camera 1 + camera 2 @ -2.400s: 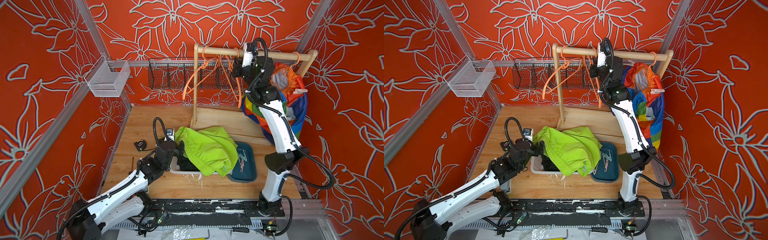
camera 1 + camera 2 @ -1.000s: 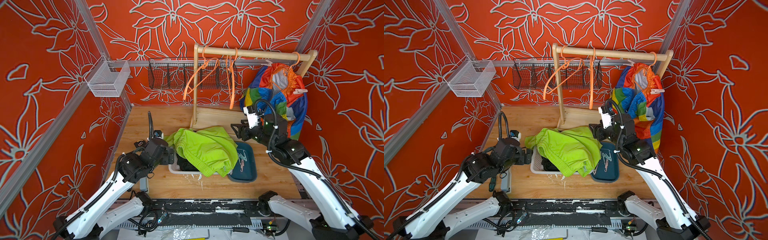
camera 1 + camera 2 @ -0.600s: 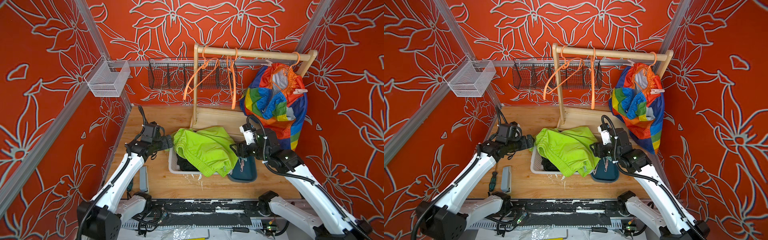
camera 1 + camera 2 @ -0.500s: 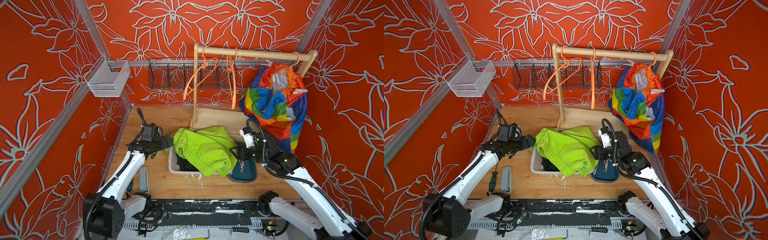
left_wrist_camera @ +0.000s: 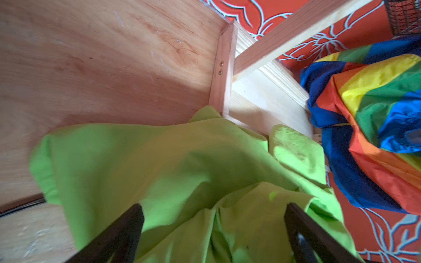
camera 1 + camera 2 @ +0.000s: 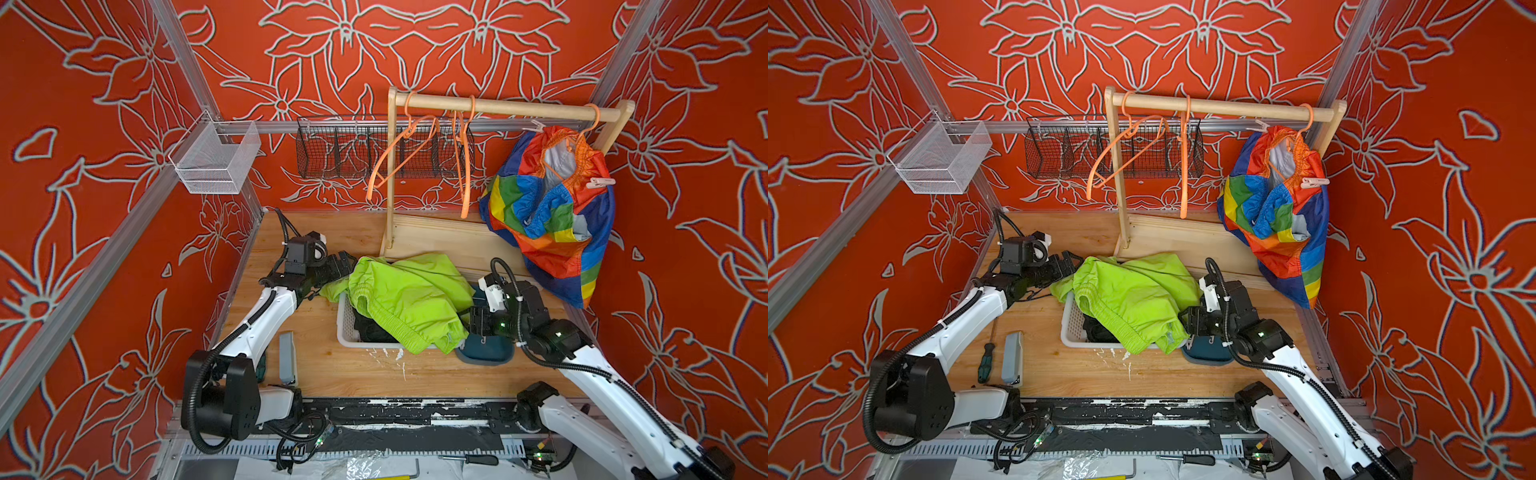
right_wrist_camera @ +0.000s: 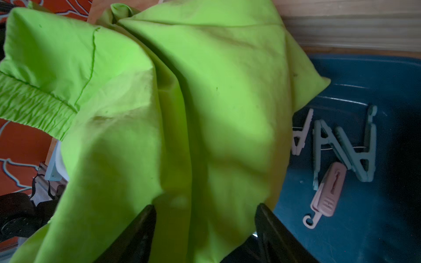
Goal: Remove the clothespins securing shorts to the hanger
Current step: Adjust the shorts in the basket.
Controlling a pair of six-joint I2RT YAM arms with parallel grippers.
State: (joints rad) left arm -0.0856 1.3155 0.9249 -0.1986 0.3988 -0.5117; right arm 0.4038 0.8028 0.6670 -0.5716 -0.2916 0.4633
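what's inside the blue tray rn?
Mint clothespins and a pink clothespin lie in the blue tray; a second pink clothespin pokes from under the lime shorts, which cover part of the tray.

The lime green shorts (image 6: 407,299) drape over the white basket (image 6: 343,320) and one edge of the blue tray (image 6: 484,353). Bare worktop (image 6: 374,374) lies open in front. The rainbow shorts (image 6: 548,216) crowd the wooden rail's (image 6: 511,107) right end.

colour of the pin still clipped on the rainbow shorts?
Pale pink. The clothespin shows best in a top view, on the rainbow shorts.
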